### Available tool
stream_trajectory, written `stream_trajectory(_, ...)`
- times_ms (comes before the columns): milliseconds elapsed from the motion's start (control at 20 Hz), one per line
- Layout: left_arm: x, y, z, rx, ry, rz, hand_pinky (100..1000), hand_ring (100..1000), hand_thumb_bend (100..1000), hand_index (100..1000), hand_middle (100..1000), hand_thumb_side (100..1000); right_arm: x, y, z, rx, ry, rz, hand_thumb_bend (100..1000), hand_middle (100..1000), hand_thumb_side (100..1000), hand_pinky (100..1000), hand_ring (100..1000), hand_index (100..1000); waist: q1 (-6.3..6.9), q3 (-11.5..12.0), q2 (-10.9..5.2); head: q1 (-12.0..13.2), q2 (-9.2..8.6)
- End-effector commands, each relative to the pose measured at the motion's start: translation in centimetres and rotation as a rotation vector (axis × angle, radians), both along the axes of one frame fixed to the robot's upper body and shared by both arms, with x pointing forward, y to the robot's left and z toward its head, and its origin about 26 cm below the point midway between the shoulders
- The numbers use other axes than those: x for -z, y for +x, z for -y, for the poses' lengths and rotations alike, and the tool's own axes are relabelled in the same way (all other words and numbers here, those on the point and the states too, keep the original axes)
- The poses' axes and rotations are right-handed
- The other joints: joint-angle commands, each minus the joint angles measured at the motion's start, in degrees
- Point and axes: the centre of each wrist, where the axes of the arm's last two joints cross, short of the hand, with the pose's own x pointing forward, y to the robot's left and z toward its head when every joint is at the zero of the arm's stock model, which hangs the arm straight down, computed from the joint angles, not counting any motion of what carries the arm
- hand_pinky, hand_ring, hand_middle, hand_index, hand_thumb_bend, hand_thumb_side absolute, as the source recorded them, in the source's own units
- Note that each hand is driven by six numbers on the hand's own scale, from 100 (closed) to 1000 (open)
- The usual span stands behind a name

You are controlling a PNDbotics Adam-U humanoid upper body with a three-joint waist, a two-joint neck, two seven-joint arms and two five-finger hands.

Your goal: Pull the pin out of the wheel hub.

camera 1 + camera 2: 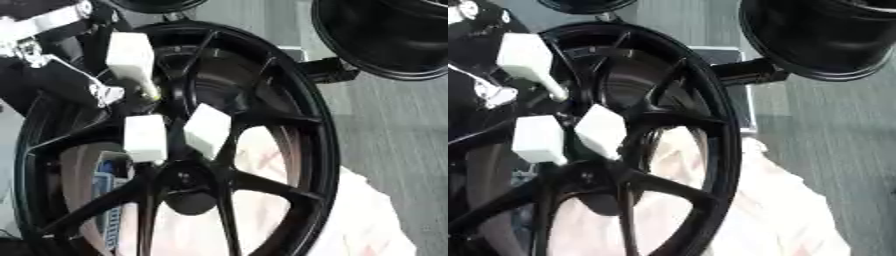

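Left hand (131,57) comes in from the upper left over the black wheel (324,135). It is the only hand showing; the right hand is in neither view, so the left is the nearer one.

The fingers (145,138) are partly closed on a white block-headed pin. Two more such pins sit side by side with a dark spoke showing in the gap between them. The third pin sits higher, at the gripper. I read the hand as holding this third pin.

The wheel hub (186,176) lies just below the two lower pins, near them but not touching. The pins stand in the wheel, one slightly to each side of the hub centre.

The held pin itself can be picked out against the black wheel. The pin's long axis runs from its white block down to the right.

The key relation is that the hub centre lies straight beyond the fingertips, along the line they point in. The likely next move is taking the held pin away from the wheel.

Behind the spokes and under the wheel lies a white cloth (367,220). A blue-and-white thing (112,175) shows through the spokes to the left of the hub. A second black wheel (824,35) sits well apart at the upper right.
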Motion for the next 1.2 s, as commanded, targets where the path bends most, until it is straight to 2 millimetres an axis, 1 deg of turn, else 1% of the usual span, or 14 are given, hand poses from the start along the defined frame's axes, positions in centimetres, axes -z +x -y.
stream_trajectory(50, -2.5, -0.9, -1.0, -0.013, -0.056, 0.109, 570, 328, 105, 501, 316, 100, -0.6, -0.2, 0.4, 0.018, -0.022, 0.010, 100, 578, 468, 586, 628, 654, 0.25, 0.18, -1.43, -0.52, -0.76)
stream_trajectory(200, -3.9, -1.4, -2.6, -0.065, -0.123, 0.186, 572, 318, 100, 501, 313, 100, -0.6, -0.3, 0.6, 0.027, -0.030, 0.008, 100, 578, 470, 587, 628, 654, 0.29, 0.56, -1.70, -0.93, -0.66)
stream_trajectory(450, -5.3, -2.7, -6.9, -0.296, -0.261, 0.311, 583, 316, 100, 510, 318, 100, -0.5, -0.6, 0.8, 0.051, -0.039, 0.007, 100, 578, 470, 586, 628, 654, 0.23, 1.42, -1.91, -1.78, -0.45)
stream_trajectory(550, -5.4, -2.9, -8.9, -0.423, -0.323, 0.346, 591, 325, 100, 519, 326, 100, -0.5, -0.7, 0.9, 0.059, -0.040, 0.009, 100, 578, 470, 585, 628, 654, 0.15, 1.82, -1.97, -2.12, -0.60)
stream_trajectory(650, -4.9, -2.5, -11.1, -0.552, -0.351, 0.382, 624, 369, 100, 567, 375, 100, -0.5, -0.7, 0.9, 0.066, -0.040, 0.011, 100, 578, 470, 584, 628, 653, 0.08, 2.05, -2.00, -2.29, -0.79)
stream_trajectory(700, -4.5, -2.1, -12.1, -0.596, -0.352, 0.392, 636, 382, 145, 583, 391, 100, -0.5, -0.7, 0.9, 0.069, -0.040, 0.013, 100, 578, 470, 584, 627, 653, 0.00, 2.11, -2.03, -2.38, -0.92)
stream_trajectory(800, -3.7, -1.5, -13.9, -0.650, -0.347, 0.397, 663, 414, 193, 616, 428, 100, -0.5, -0.7, 0.9, 0.071, -0.040, 0.015, 100, 578, 470, 584, 627, 654, -0.20, 2.21, -2.10, -2.58, -1.14)
stream_trajectory(850, -3.3, -1.1, -14.9, -0.668, -0.337, 0.391, 702, 469, 224, 665, 482, 100, -0.5, -0.7, 0.9, 0.072, -0.041, 0.015, 100, 578, 470, 584, 628, 654, -0.30, 2.24, -2.15, -2.61, -1.25)
stream_trajectory(900, -2.9, -0.8, -15.7, -0.675, -0.324, 0.377, 760, 557, 250, 734, 575, 128, -0.5, -0.7, 0.9, 0.072, -0.042, 0.015, 100, 578, 470, 584, 627, 654, -0.37, 2.26, -2.19, -2.54, -1.26)
stream_trajectory(950, -2.5, -0.6, -16.5, -0.670, -0.310, 0.349, 837, 685, 302, 821, 721, 218, -0.5, -0.7, 0.9, 0.073, -0.043, 0.016, 100, 578, 470, 583, 627, 653, -0.43, 2.28, -2.22, -2.43, -1.26)
stream_trajectory(1000, -2.3, -0.4, -17.2, -0.659, -0.293, 0.322, 863, 723, 326, 851, 764, 237, -0.5, -0.7, 0.9, 0.074, -0.042, 0.016, 100, 578, 470, 583, 627, 653, -0.47, 2.32, -2.24, -2.33, -1.38)
stream_trajectory(1100, -2.1, -0.1, -18.2, -0.621, -0.260, 0.290, 908, 779, 383, 895, 826, 324, -0.4, -0.7, 0.9, 0.073, -0.039, 0.017, 100, 577, 470, 583, 627, 653, -0.57, 2.39, -2.24, -2.39, -1.48)
stream_trajectory(1150, -2.0, -0.1, -18.6, -0.599, -0.248, 0.276, 911, 785, 394, 902, 836, 333, -0.4, -0.7, 0.9, 0.073, -0.038, 0.017, 100, 577, 470, 583, 627, 653, -0.63, 2.46, -2.26, -2.43, -1.46)
stream_trajectory(1200, -2.0, 0.0, -18.8, -0.578, -0.237, 0.263, 909, 784, 397, 900, 834, 314, -0.4, -0.7, 0.9, 0.073, -0.038, 0.017, 100, 577, 470, 583, 626, 653, -0.68, 2.55, -2.26, -2.47, -1.46)
